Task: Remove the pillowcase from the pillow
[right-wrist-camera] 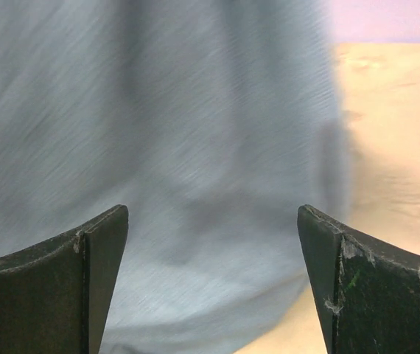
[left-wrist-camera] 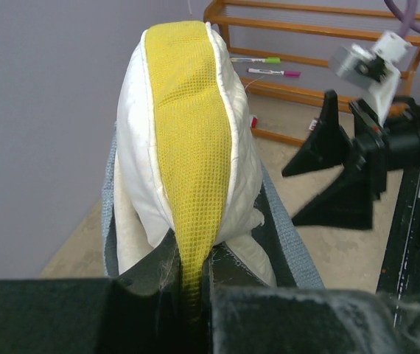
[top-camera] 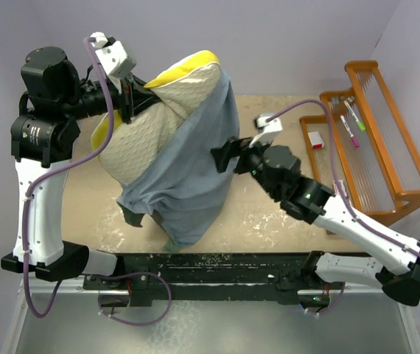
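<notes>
Left fingers [left-wrist-camera: 144, 302]: clenched on the yellow edge strip of the pillow [top-camera: 162, 125]. In the left wrist view the strip runs down into the narrow gap between them.
Right fingers [right-wrist-camera: 63, 295]: released and spread wide, grasping nothing. They face the pillowcase [top-camera: 188, 184] from its right side and are close to the cloth; contact cannot be told.
Pillow: held up over the left half of the counter [top-camera: 269, 214], tilted, with its yellow-edged end highest. The cream quilted face is bare on the upper and left parts, and the lower right part is inside the cloth.
Pillowcase: hangs limp from the pillow, showing mostly slate blue-grey. It covers the pillow's right side and lower end and sags in folds toward the near edge of the counter. Whether its bottom rests on the counter cannot be told. The right wrist view is nearly filled with this blurred blue-grey cloth.
Rack [top-camera: 387, 147]: orange wood, at the right edge of the counter, well apart from the pillow.
Markers [top-camera: 355, 116]: two, lying on the rack.
</notes>
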Controlling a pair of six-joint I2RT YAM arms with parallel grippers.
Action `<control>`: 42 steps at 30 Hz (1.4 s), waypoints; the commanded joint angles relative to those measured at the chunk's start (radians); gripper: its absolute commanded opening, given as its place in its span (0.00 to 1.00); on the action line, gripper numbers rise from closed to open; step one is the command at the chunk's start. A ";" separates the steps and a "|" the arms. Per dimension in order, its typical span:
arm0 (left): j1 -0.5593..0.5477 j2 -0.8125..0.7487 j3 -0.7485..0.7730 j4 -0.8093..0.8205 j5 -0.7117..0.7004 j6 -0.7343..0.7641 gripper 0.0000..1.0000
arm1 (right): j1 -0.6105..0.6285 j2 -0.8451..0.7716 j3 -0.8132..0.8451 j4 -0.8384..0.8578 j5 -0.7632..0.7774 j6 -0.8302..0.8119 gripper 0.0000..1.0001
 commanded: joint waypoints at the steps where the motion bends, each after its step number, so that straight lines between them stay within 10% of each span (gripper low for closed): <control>1: -0.002 -0.043 0.052 0.125 0.127 0.002 0.00 | -0.149 -0.074 0.010 0.010 -0.015 -0.022 0.99; 10: -0.003 -0.053 0.054 0.100 0.177 0.007 0.00 | -0.200 0.073 0.109 0.025 -0.231 -0.091 0.85; 18: -0.002 -0.081 0.040 0.072 0.184 0.050 0.00 | -0.252 0.048 0.064 0.013 -0.147 -0.055 0.00; 34: -0.002 -0.135 0.016 0.136 0.096 0.092 0.00 | -0.396 0.015 -0.291 -0.141 -0.048 0.191 0.00; 42: -0.002 -0.228 -0.142 0.606 -0.279 -0.032 0.00 | -0.411 0.186 -0.406 -0.212 -0.095 0.327 0.00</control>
